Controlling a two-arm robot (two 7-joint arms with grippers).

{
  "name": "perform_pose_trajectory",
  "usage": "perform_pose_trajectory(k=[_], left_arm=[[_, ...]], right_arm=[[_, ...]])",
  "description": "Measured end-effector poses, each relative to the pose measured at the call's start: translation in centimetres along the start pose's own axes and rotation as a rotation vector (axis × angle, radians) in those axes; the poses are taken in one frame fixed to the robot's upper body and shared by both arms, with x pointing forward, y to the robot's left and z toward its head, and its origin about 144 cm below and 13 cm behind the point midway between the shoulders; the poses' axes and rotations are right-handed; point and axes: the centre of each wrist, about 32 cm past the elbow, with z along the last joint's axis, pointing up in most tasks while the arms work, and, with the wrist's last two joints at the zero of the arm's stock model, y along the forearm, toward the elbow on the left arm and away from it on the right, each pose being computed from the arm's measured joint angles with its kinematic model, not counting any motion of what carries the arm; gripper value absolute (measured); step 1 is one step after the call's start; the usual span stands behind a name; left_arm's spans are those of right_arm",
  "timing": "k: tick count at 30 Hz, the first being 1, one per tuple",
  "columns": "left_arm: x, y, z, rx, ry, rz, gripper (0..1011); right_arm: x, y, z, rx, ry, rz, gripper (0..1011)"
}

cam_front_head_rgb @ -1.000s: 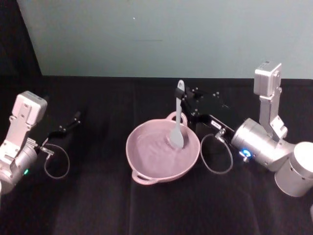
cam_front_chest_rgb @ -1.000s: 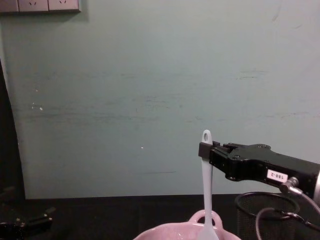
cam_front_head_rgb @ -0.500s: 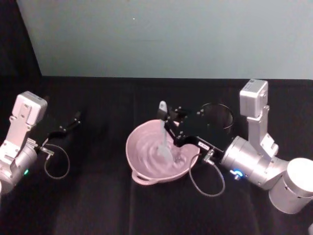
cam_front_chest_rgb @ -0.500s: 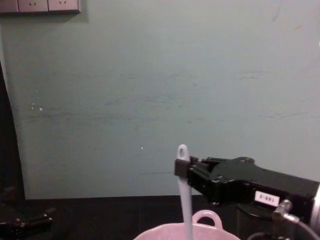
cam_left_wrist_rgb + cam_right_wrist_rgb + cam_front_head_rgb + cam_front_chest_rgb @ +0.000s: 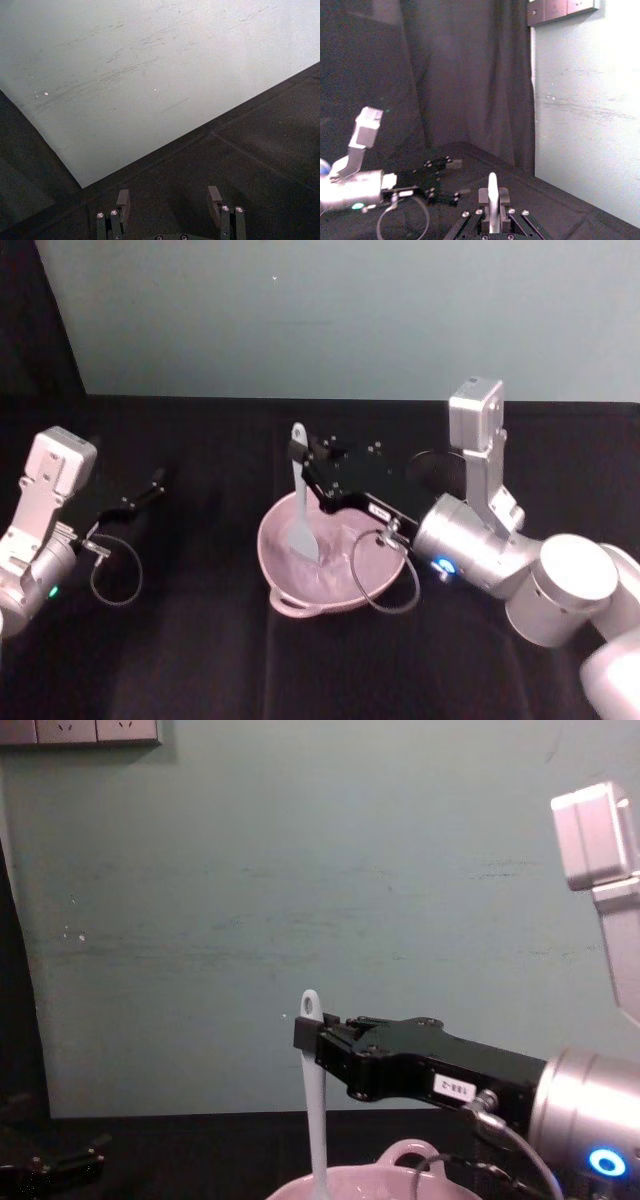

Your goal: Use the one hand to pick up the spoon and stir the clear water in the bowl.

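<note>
The pale pink bowl [image 5: 290, 585] sits mid-table, its loop handle [image 5: 405, 1153] showing in the chest view. My right gripper [image 5: 299, 463] is shut on the upper handle of the white spoon [image 5: 299, 525], which stands upright with its scoop in the left part of the bowl. From the chest the spoon [image 5: 314, 1120] hangs down from the right gripper [image 5: 305, 1035] into the bowl [image 5: 370, 1186]. The right wrist view shows the spoon handle [image 5: 492, 192] clamped between the fingers. My left gripper [image 5: 150, 484] rests open at the far left of the table, its fingers [image 5: 123, 200] spread apart.
A black wire-mesh cup [image 5: 440, 472] stands behind the right arm, right of the bowl. Black cloth [image 5: 200, 660] covers the table, with a pale green wall [image 5: 330, 310] at the back. A grey cable loop [image 5: 385, 580] droops over the bowl's right side.
The right gripper has carried the spoon leftward across the bowl, from its right side to its left part. The left arm has stayed still.
</note>
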Motion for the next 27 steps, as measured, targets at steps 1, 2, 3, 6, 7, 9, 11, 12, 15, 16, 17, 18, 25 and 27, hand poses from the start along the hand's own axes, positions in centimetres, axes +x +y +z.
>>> perform_pose_trajectory(k=[1,2,3,6,7,9,11,12,15,16,17,18,25,27], left_arm=[[0.0,0.0,0.0,0.000,0.000,0.000,1011],[0.0,0.0,0.0,0.000,0.000,0.000,1011],[0.0,0.0,0.0,0.000,0.000,0.000,1011],[0.0,0.0,0.0,0.000,0.000,0.000,1011],[0.0,0.0,0.0,0.000,0.000,0.000,1011],[0.0,0.0,0.0,0.000,0.000,0.000,1011],[0.0,0.0,0.0,0.000,0.000,0.000,1011],[0.0,0.0,0.0,0.000,0.000,0.000,1011],[0.0,0.0,0.0,0.000,0.000,0.000,1011],[0.0,0.0,0.0,0.000,0.000,0.000,1011],[0.0,0.0,0.0,0.000,0.000,0.000,1011],[0.0,0.0,0.0,0.000,0.000,0.000,1011],[0.0,0.0,0.0,0.000,0.000,0.000,1011],[0.0,0.0,0.0,0.000,0.000,0.000,1011]], right_arm=[[0.3,0.4,-0.1,0.005,0.010,-0.008,121],[0.5,0.6,-0.2,0.006,0.015,-0.013,121],[0.7,0.8,-0.2,0.008,0.019,-0.016,121],[1.6,1.4,-0.5,0.015,0.038,-0.043,121],[1.8,1.5,-0.6,0.015,0.040,-0.050,121],[2.1,1.6,-0.6,0.018,0.044,-0.063,121],[2.6,1.4,-0.7,0.021,0.049,-0.083,121],[2.7,1.4,-0.6,0.023,0.050,-0.089,121],[3.2,0.9,-0.5,0.029,0.052,-0.112,121],[3.3,0.6,-0.5,0.030,0.051,-0.121,121],[3.4,0.4,-0.4,0.032,0.050,-0.125,121],[3.5,0.3,-0.4,0.033,0.050,-0.127,121],[3.8,-1.6,0.0,0.018,0.033,-0.151,121],[3.6,-2.3,0.2,0.009,0.024,-0.149,121]])
